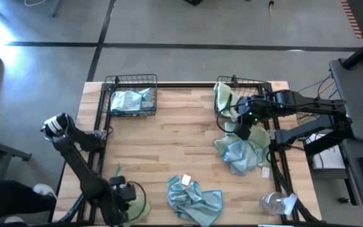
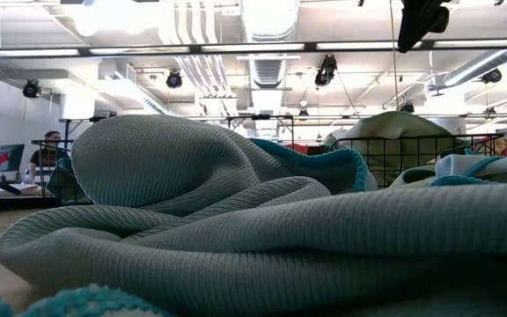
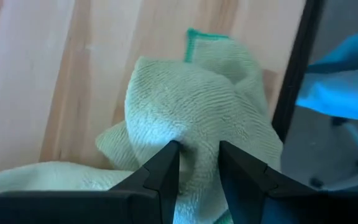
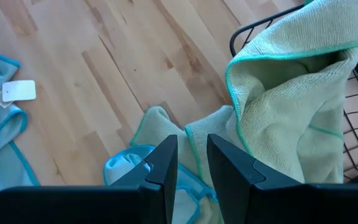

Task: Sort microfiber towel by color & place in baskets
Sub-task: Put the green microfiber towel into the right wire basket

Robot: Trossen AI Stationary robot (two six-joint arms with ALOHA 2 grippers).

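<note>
My left gripper [image 1: 130, 197] is at the table's near left corner, part open above a pale green towel [image 3: 191, 106] that lies crumpled on the wood. My right gripper [image 4: 191, 158] hovers over a heap of blue and green towels [image 1: 239, 152] near the right edge, its fingers a narrow gap apart with nothing between them. The left basket [image 1: 115, 81] holds a light blue towel [image 1: 130, 101]. A pale green towel [image 4: 291, 93] is draped over the near rim of the right basket [image 1: 260, 82]. Another blue towel [image 1: 194, 198] with a white tag [image 1: 186, 181] lies at the near edge. My left gripper holds its two fingertips apart over the pale green towel, coming from above and pointing down. The towel lies slack on the table below the fingers.
A clear plastic wrapper [image 1: 276, 203] lies at the near right corner. Black frame rails [image 1: 99, 157] run along both side edges of the table. Bare wood [image 1: 169, 139] stretches across the middle between the baskets and the near towels.
</note>
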